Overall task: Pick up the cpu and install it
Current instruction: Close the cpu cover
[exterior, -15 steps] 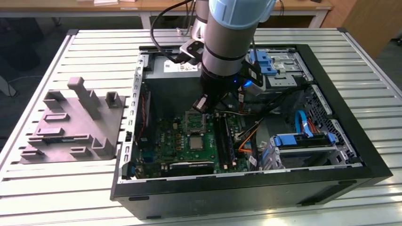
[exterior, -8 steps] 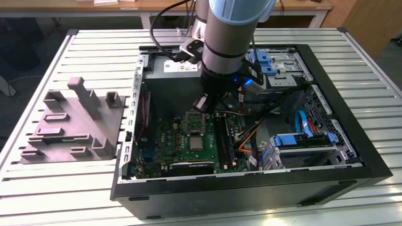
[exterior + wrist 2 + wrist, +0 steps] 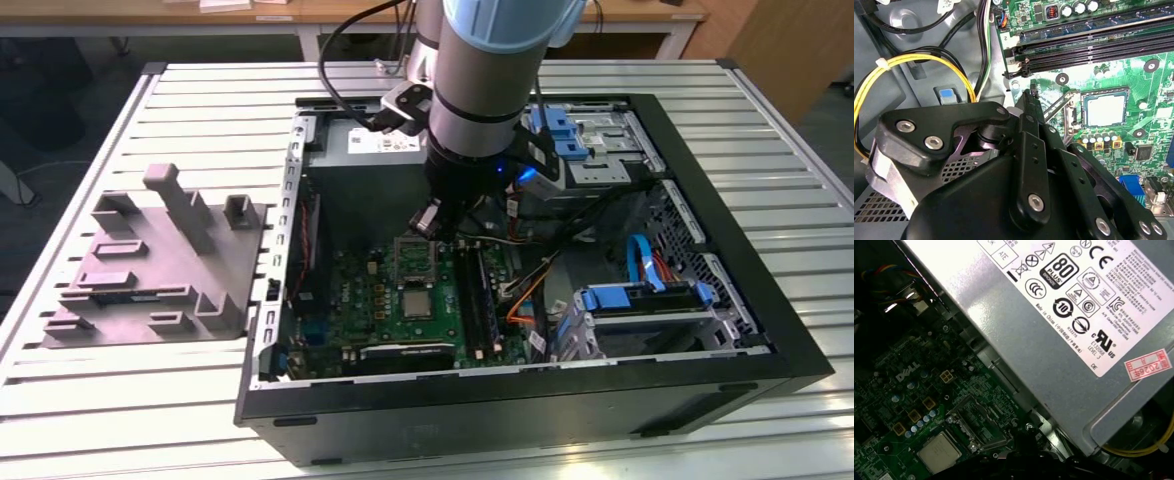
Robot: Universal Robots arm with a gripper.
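"Exterior view, from its left — what's there?"
"A grey tray (image 3: 147,265). Then the case (image 3: 747,330) — the gripper (image 3: 430,222) hangs inside, fingers pressed together."
"And the cpu?"
"The cpu (image 3: 418,303) lies flat on the green board (image 3: 360,290), near the gripper, not touching."

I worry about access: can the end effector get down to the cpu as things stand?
Probably yes. The cpu lies uncovered, its frame swung open; the end effector hangs close by inside the open case, and no cable crosses the chip.
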